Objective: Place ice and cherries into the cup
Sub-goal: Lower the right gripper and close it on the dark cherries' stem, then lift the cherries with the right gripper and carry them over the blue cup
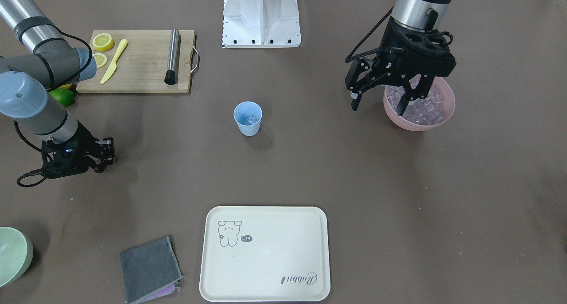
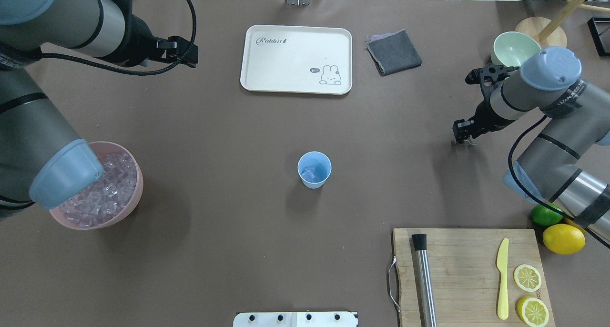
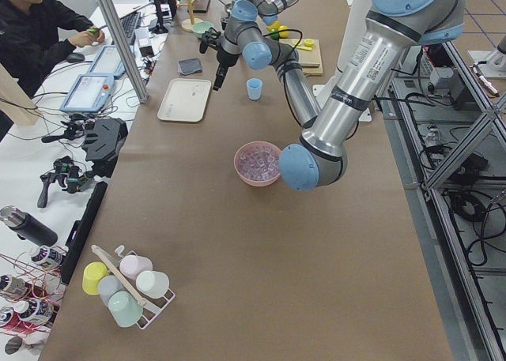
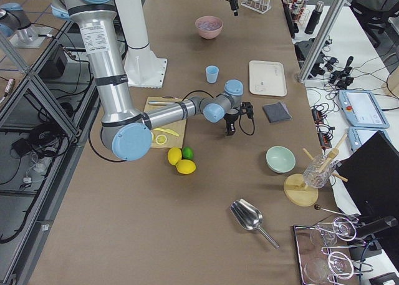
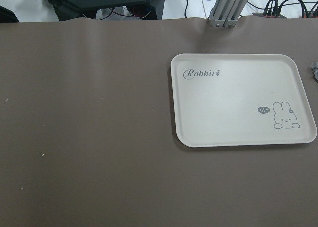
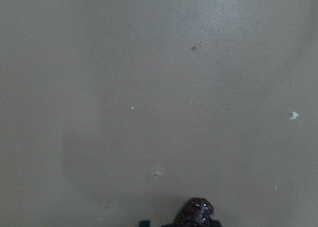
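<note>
Blue cup (image 1: 248,127), at the middle of the surface (image 1: 336,171), is already holding ice (image 2: 310,173), so the right pincer (image 2: 466,140), seemingly pinching the cherries (image 6: 196,213) low down, is needing to carry them cupward while the left pincer (image 1: 378,109) is hanging spread.

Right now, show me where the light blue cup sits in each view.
Front-facing: cup centre, above the tray.
Overhead: cup centre, below the tray.
Exterior left: cup upper middle, right of the tray.
Exterior right: cup upper middle, left of the tray.
Left wrist: no cup, only the tray.
Right wrist: no cup.
Shared landmark: the cream tray.
</note>
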Controlling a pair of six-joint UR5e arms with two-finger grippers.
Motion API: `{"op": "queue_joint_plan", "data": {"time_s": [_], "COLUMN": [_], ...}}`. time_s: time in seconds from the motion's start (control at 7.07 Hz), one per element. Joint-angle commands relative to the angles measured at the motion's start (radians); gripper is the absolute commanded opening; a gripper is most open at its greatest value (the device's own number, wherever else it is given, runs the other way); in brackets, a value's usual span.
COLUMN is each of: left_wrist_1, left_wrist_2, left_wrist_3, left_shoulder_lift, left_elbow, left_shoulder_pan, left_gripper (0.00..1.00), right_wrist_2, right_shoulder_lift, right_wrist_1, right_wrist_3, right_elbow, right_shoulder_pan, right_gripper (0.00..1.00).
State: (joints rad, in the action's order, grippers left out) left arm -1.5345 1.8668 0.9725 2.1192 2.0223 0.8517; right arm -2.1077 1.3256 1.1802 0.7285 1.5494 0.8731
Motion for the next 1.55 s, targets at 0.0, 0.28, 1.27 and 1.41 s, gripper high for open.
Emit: {"op": "queue_joint_plan", "data": {"time_s": [0.0,0.28,1.27,1.41], "left_wrist_1": [0.001,0.001,-0.003,-0.003], "left_wrist_2": [0.000,0.000,0.005,0.005], "left_wrist_3": [0.000,0.000,0.002,0.002], "left_shoulder_lift": [0.002,0.002,-0.007,-0.007], "left_elbow": [-0.001,0.001,-0.001,0.001], "left_shoulder_pan": [0.000,0.001,0.001,0.001], "left_gripper": [0.97,0.97,0.97,0.97], "right_wrist_2": [-0.003,-0.012,0.044,0.143], "right_shoulder_lift": [-0.002,-0.003,-0.276,-0.322], "right_wrist_1": [-0.002,-0.001,-0.004,-0.004], "right_wrist_3": [0.012,0.012,0.346,0.420], "right_elbow": [0.014,0.047,0.227,0.228], "right_shoulder_pan": [0.001,0.019,-0.145,-0.227], "right_gripper": [0.08,0.00,0.01,0.01]}}
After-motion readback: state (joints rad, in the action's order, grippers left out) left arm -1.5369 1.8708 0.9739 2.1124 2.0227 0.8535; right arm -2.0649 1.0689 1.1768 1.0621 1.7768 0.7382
